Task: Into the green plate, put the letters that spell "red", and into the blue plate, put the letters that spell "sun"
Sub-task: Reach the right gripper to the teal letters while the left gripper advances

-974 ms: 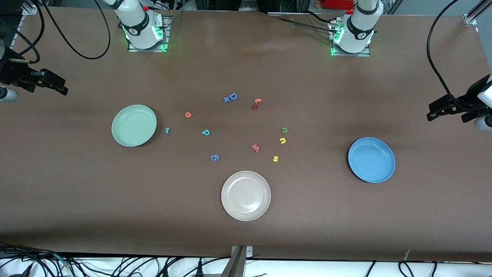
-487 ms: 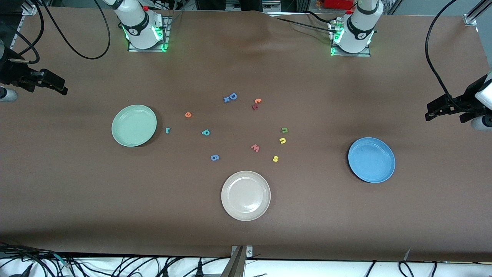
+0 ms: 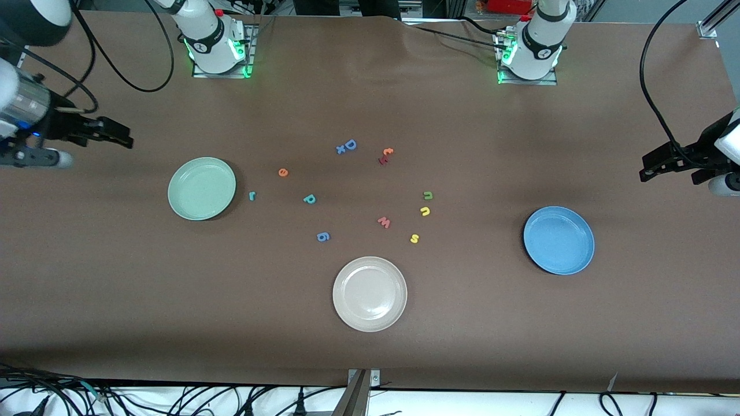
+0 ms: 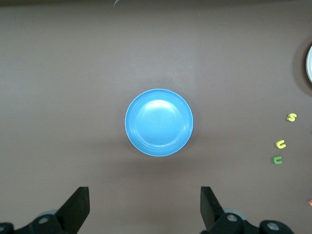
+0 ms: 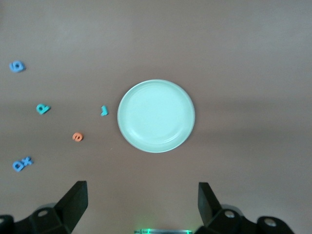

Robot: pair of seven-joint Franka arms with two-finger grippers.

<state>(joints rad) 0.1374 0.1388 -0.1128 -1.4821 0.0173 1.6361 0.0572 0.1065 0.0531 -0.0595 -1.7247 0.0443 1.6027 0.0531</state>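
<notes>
The green plate (image 3: 202,188) (image 5: 156,116) lies toward the right arm's end, with nothing in it. Beside it on the cloth are the teal "r" (image 3: 252,196) (image 5: 103,110), orange "e" (image 3: 282,172) (image 5: 77,137) and teal "d" (image 3: 309,199) (image 5: 43,108). The blue plate (image 3: 558,240) (image 4: 159,122) lies bare toward the left arm's end. The yellow "s" (image 3: 414,238) (image 4: 292,117), yellow "u" (image 3: 425,211) (image 4: 281,144) and green "n" (image 3: 428,195) (image 4: 278,160) sit mid-table. My right gripper (image 3: 122,140) (image 5: 141,194) hangs open over bare cloth near the green plate. My left gripper (image 3: 648,169) (image 4: 144,197) hangs open at the table's end.
A beige plate (image 3: 369,293) lies nearest the front camera. Other letters are scattered mid-table: a red "w" (image 3: 384,222), a blue "6" (image 3: 323,236), a blue "D" (image 3: 349,145) and an orange and red pair (image 3: 385,155). Cables hang over both ends.
My right arm has swung in over the table toward the green plate. The left arm has hardly moved. No letter or plate has shifted.
</notes>
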